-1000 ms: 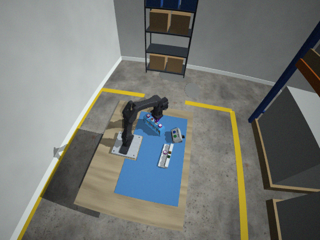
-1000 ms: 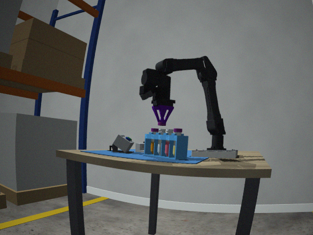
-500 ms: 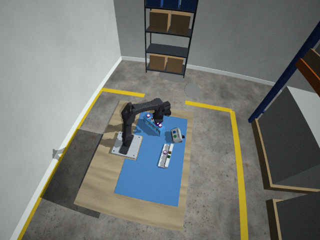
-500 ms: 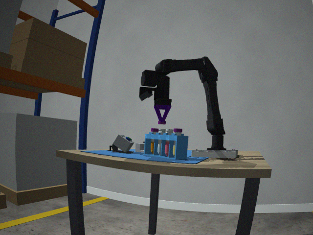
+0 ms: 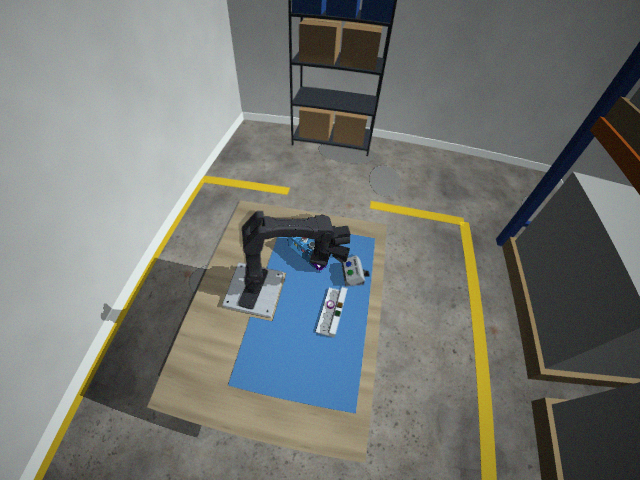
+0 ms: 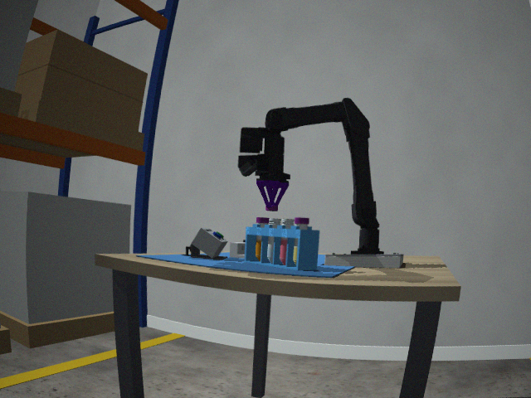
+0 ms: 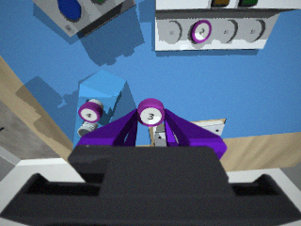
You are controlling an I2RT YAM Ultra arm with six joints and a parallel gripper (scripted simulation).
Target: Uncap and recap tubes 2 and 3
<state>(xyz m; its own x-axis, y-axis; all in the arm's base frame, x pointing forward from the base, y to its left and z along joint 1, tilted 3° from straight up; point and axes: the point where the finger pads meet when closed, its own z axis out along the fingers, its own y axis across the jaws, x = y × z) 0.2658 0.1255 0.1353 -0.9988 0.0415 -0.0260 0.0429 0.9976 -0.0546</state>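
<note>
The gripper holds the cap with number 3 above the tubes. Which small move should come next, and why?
Probably carry cap 3, shut in the gripper, toward the cap tray. Cap 2 already lies in its nest; the nest beside it looks free.

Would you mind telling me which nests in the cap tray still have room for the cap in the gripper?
In the wrist view, the gripper holds cap 3. On the cap tray, cap 2 fills one nest; the nest left of it and the two nests right of it show bare floors.
</note>
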